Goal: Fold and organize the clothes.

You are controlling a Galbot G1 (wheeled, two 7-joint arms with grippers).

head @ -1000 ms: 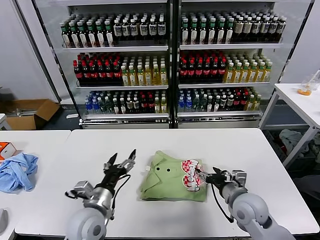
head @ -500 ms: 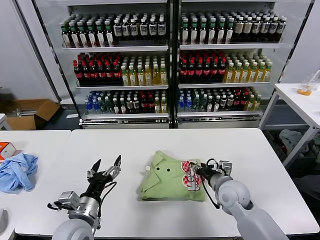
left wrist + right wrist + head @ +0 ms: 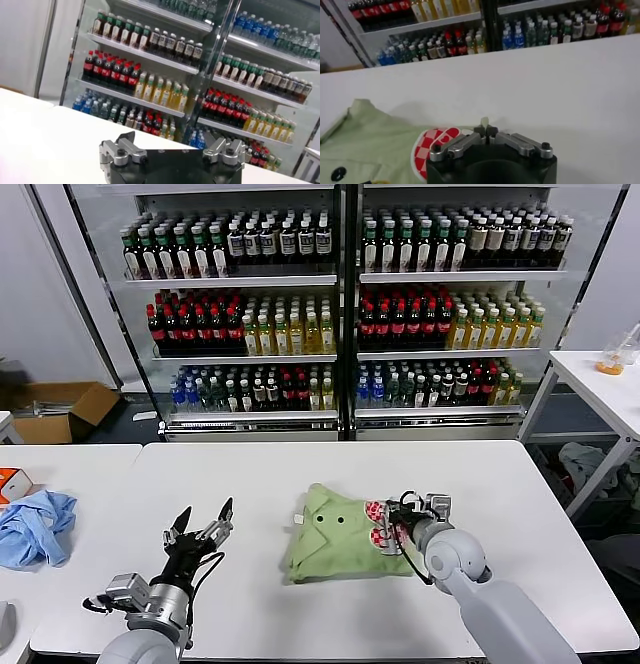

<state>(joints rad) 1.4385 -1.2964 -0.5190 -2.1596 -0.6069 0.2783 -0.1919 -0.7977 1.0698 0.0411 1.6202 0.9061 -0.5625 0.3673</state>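
A light green shirt [image 3: 335,546] lies folded on the middle of the white table [image 3: 300,474], collar and small buttons up, with a red-and-white print [image 3: 382,526] at its right edge. My right gripper [image 3: 398,531] is at that right edge by the print, shut on a thin pale sliver of the shirt's fabric. In the right wrist view the fingertips [image 3: 485,131] meet on that sliver, with the shirt [image 3: 375,142] and print [image 3: 437,140] beside them. My left gripper [image 3: 200,522] is open and empty, held above the table left of the shirt; the left wrist view shows it [image 3: 170,142] spread wide.
A light blue garment [image 3: 35,526] and an orange box [image 3: 10,482] lie on the neighbouring table at far left. Glass-door fridges full of bottles [image 3: 340,314] stand behind. A cardboard box [image 3: 55,409] is on the floor at the left; another white table [image 3: 600,384] is at the right.
My left arm has drawn back leftward and toward me, away from the shirt, still open. My right gripper has moved in along the shirt's right edge; the shirt looks slightly more compact.
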